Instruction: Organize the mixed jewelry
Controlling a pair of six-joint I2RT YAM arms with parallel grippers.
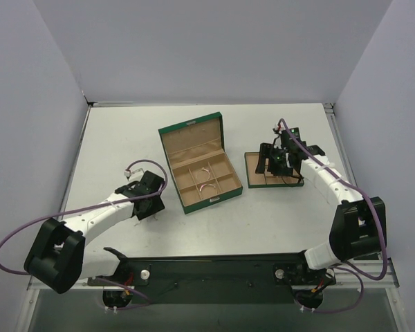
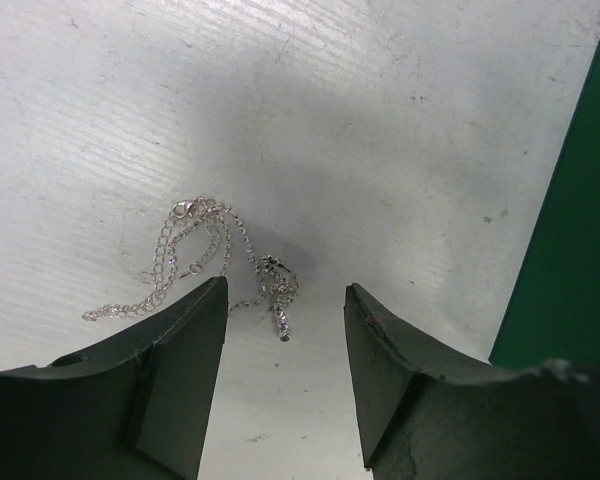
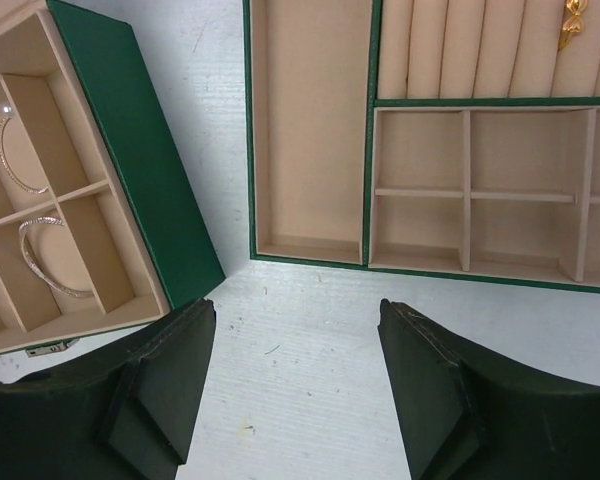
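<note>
**Two green cases on your white desk (image 1: 117,145)**

You have a green box (image 1: 214,201) standing open at mid-desk, its lid tipped back and its tan inside split into compartments. Just to its right, not touching, lies a small green tray (image 3: 248,150) with tan ring rolls (image 3: 450,50) and small tan compartments.

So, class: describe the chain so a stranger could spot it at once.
Start at the open green box mid-table. Left of it, on the white table just ahead of the open left gripper, lies the fine pale chain. Unlike the stiff curved bangles inside the box, it is a loose, tangled heap.
</note>
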